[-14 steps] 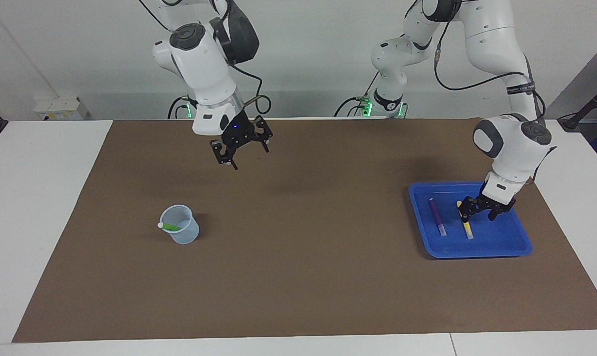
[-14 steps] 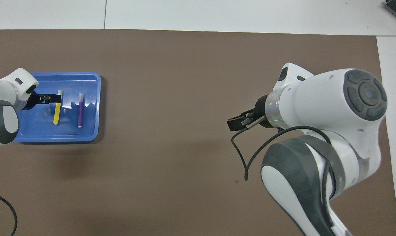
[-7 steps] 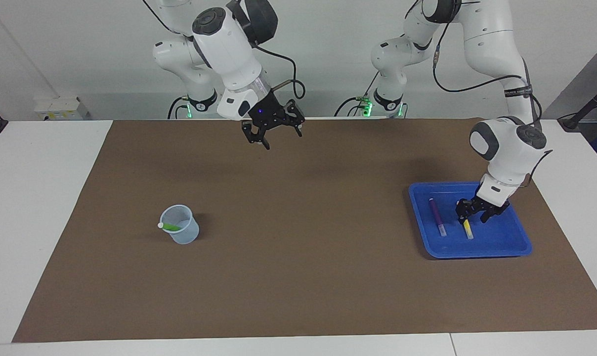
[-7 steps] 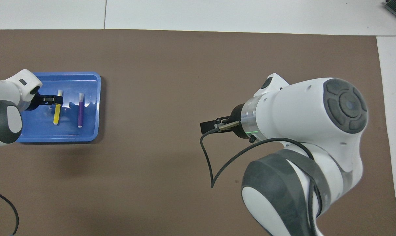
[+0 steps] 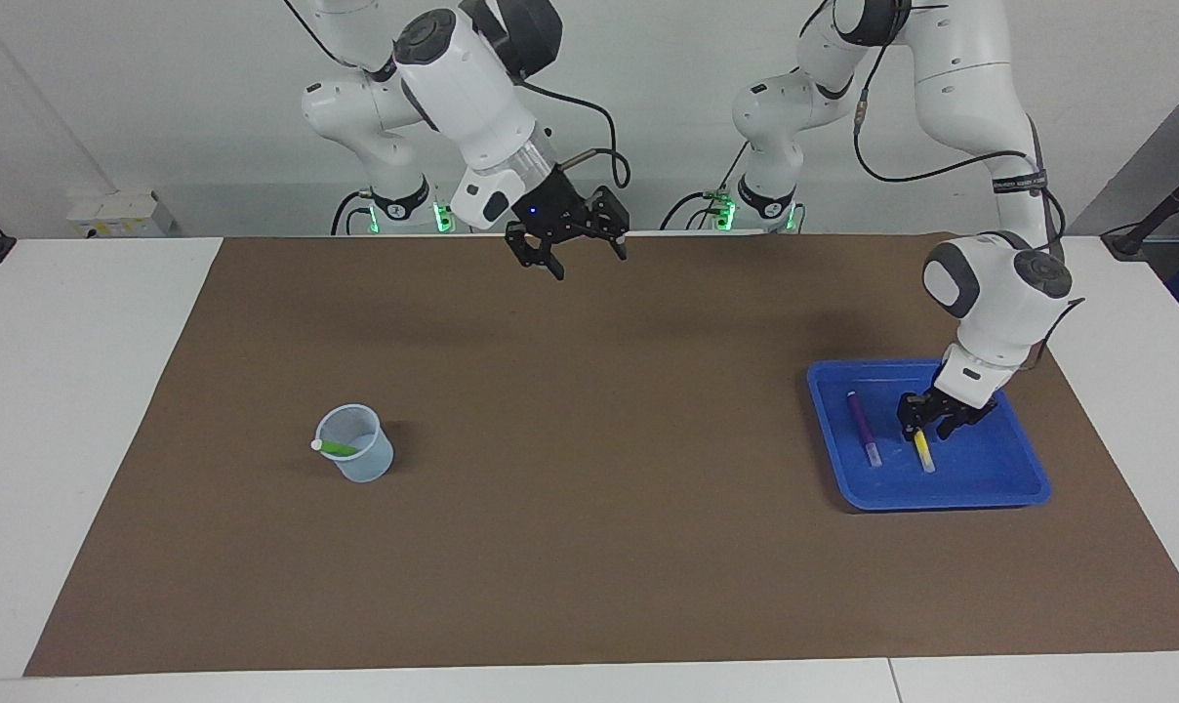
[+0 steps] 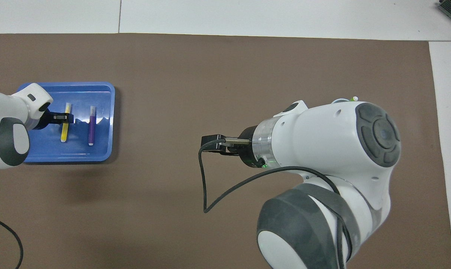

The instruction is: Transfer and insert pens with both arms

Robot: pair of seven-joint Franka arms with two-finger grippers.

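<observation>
Overhead view: left gripper [image 6: 65, 118] astride yellow pen [image 6: 64, 130] in tray [image 6: 102, 149]

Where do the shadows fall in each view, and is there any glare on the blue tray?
Facing view: soft shadow beside the cup, faint arm shadows on the brown mat. Overhead view: pale wavy glare on the blue tray floor near the purple pen; a broad dim shadow on the mat nearer the robots.

Even, bright light is falling from above across both views. Soft, blurred shadows are spreading on the brown mat [image 5: 589, 508] under the raised right arm [image 5: 472, 88], and a darker one is sitting beside the cup [image 5: 355, 457]. The blue tray [image 6: 100, 149] is glinting with small wavy reflections. Focus is holding sharp throughout
</observation>
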